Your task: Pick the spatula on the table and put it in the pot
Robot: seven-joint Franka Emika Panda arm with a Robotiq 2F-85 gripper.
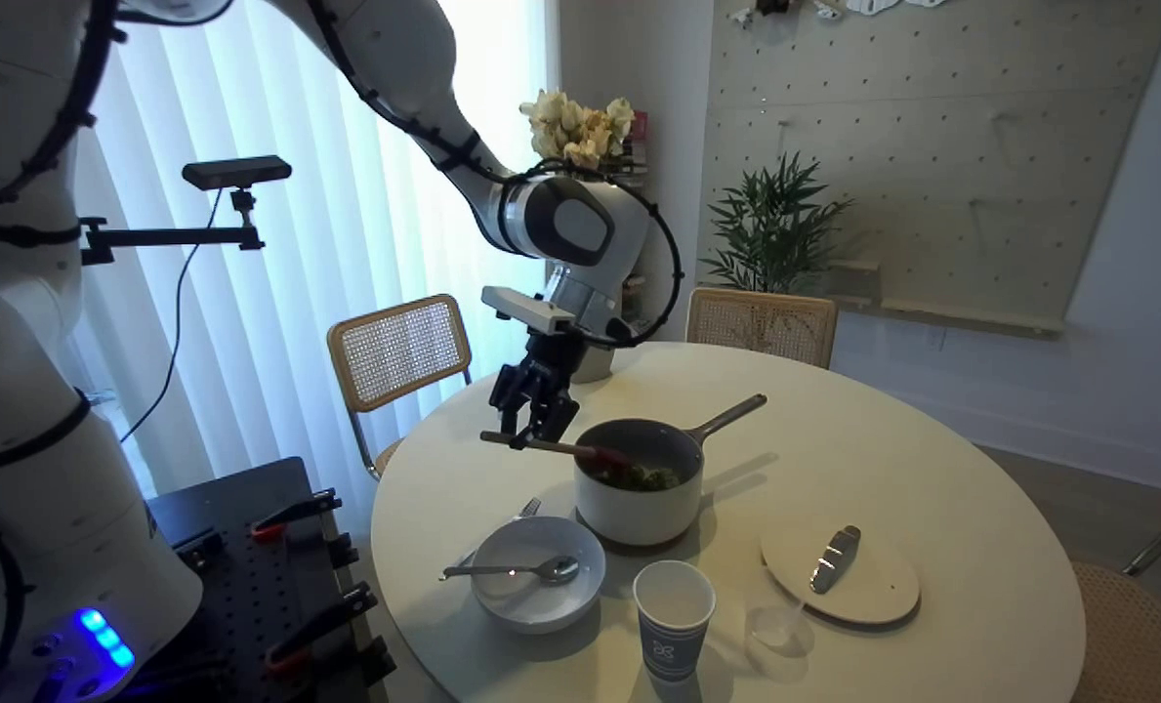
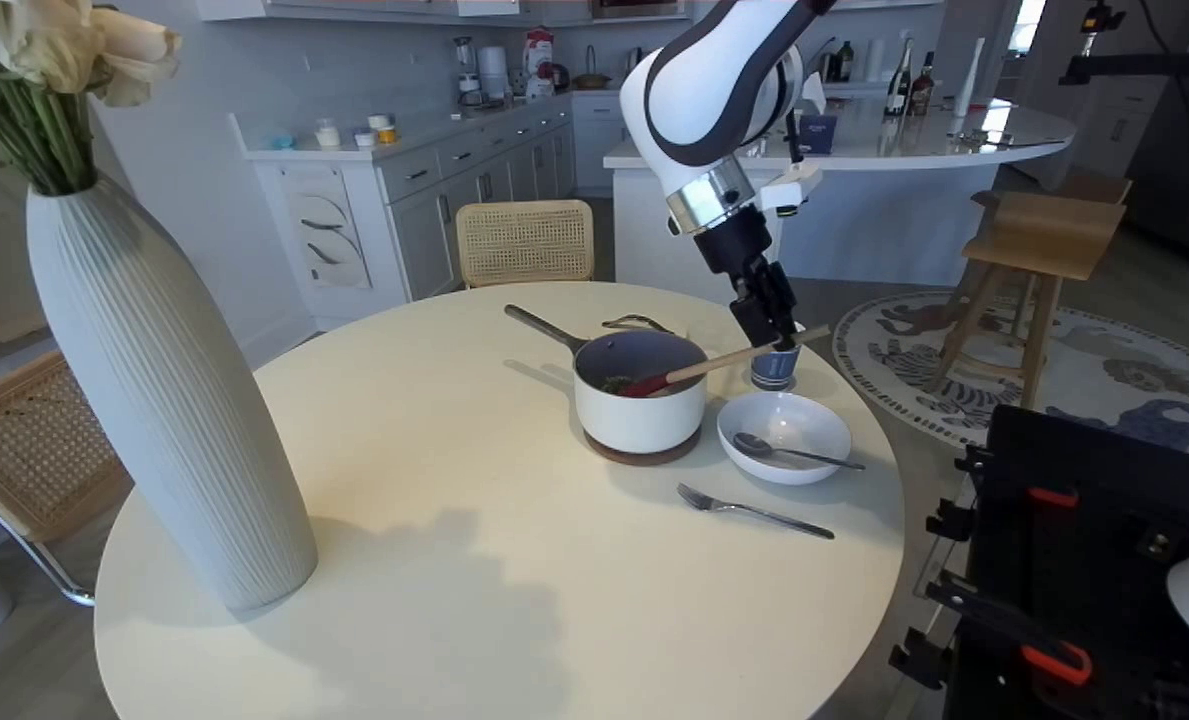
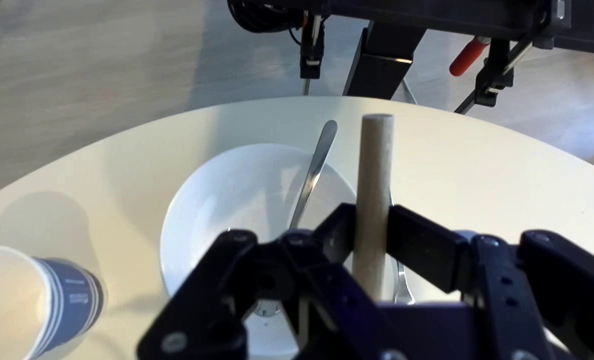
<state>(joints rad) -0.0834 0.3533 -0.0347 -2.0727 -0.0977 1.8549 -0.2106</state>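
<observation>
Spatula [image 2: 722, 361] is clamped by wooden handle [image 3: 375, 165] in hand [image 3: 371, 232]; red head [image 2: 644, 387] is angled down into mouth of pot [image 2: 639, 418]. To be lowered gently, head kept inside, handle released only once weight is borne by pot. Whether food [image 1: 643, 476] is touched by head cannot be judged; pot floor is hidden.

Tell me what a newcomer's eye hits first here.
Likely the gripper, clamped on the spatula, its red head at the mouth of the white pot in both exterior views. Then the tall ribbed vase, large at the left of an exterior view. Blue lights glow on the robot's base, lower left in an exterior view.
</observation>
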